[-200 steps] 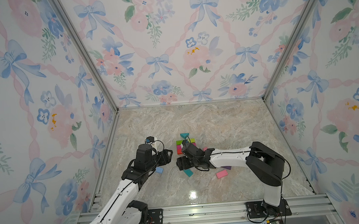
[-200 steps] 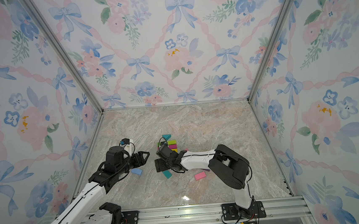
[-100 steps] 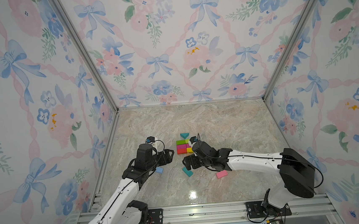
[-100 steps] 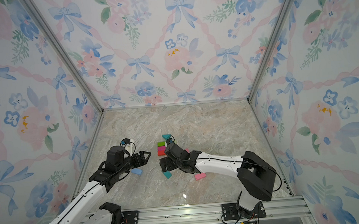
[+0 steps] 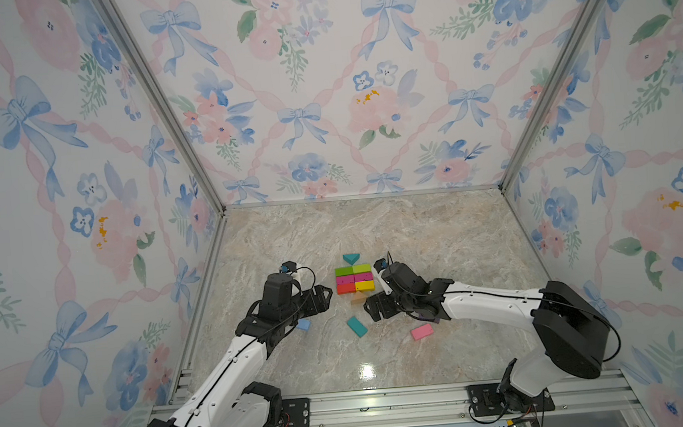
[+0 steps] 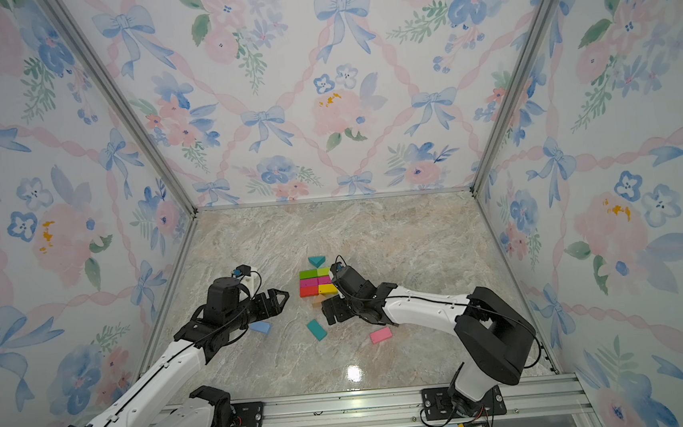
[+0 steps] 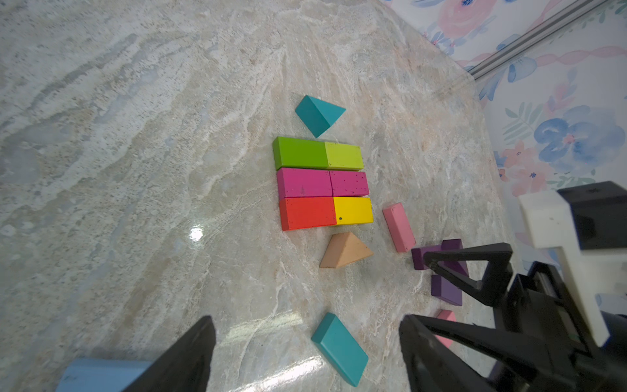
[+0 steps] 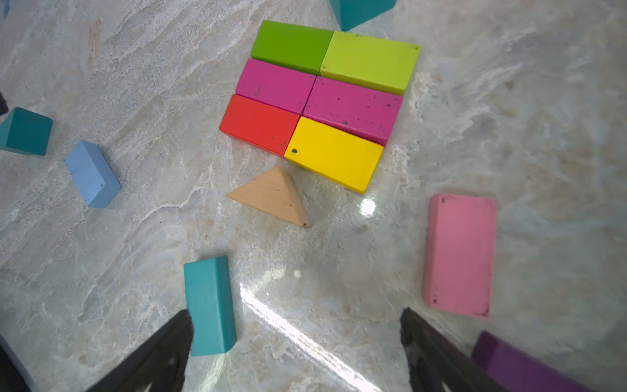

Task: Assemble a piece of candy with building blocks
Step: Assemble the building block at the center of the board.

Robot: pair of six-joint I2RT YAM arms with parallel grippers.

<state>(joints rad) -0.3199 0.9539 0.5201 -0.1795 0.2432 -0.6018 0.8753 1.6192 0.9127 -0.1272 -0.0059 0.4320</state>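
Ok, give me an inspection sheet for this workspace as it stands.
Surface: marble-look tabletop, glossy, with light glare.
Job's things: six-block rectangle (green, lime, two magenta, red, yellow) laid flat; teal wedge at its far side, tan wedge at its near side. Loose: teal block, pink blocks, light blue block, purple blocks.
Clutter: nothing seen.
Grippers: left gripper and right gripper both open, empty.
Cables: black cable looped at each wrist.
Surroundings: floral wallpaper walls, aluminium frame.

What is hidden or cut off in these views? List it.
Purple rectangular blocks: mostly under the right arm in both top views.
Teal triangular wedge beside the green rectangular blocks: cut by the right wrist view's edge.
Light blue rectangular block: cut by the left wrist view's edge.
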